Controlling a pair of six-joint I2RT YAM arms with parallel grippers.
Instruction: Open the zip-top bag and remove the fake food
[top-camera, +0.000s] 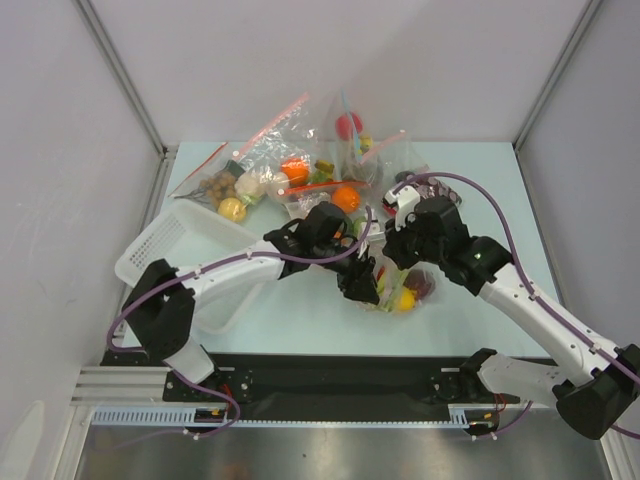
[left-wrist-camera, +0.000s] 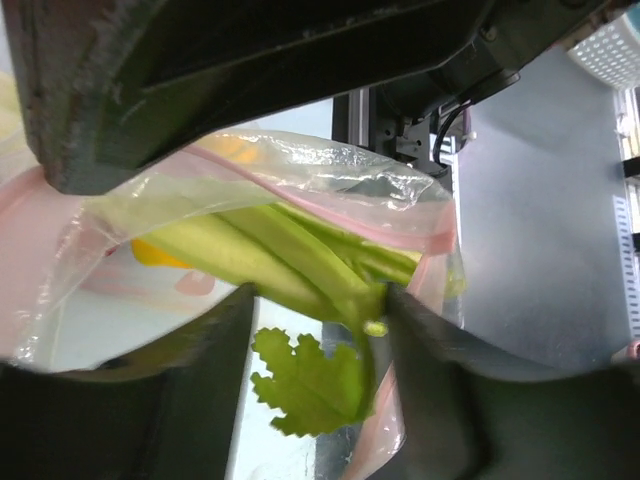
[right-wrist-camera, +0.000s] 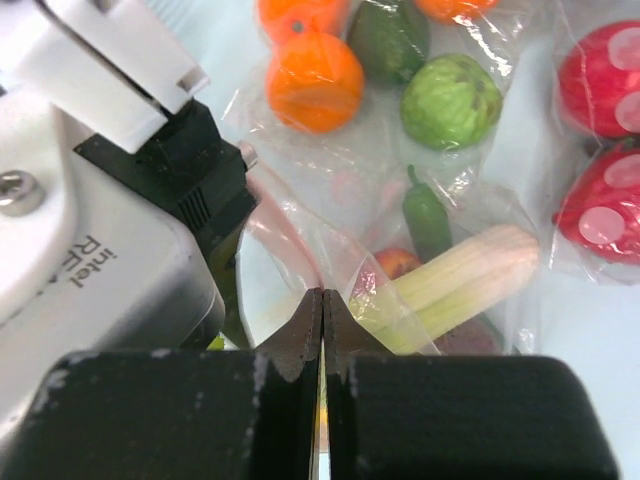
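Observation:
The zip-top bag (top-camera: 392, 283) lies mid-table, its pale pink strip (left-wrist-camera: 340, 215) pulled open into a mouth. My right gripper (right-wrist-camera: 322, 300) is shut on the bag's film just below the strip, holding that edge up; it sits right of the bag mouth (top-camera: 392, 252). My left gripper (left-wrist-camera: 320, 292) reaches into the mouth, its jaws apart on either side of the leek's green end (left-wrist-camera: 300, 262); a green leaf (left-wrist-camera: 315, 380) hangs between the fingers. The leek's pale stalk (right-wrist-camera: 455, 280), a yellow lemon (top-camera: 405, 299) and a dark red apple (top-camera: 423, 285) are inside the bag.
A white basket (top-camera: 160, 250) lies at the left beside my left arm. Behind the bag are other clear bags (top-camera: 300, 165) holding oranges (right-wrist-camera: 315, 80), a green fruit (right-wrist-camera: 450, 100) and red strawberries (right-wrist-camera: 600, 70).

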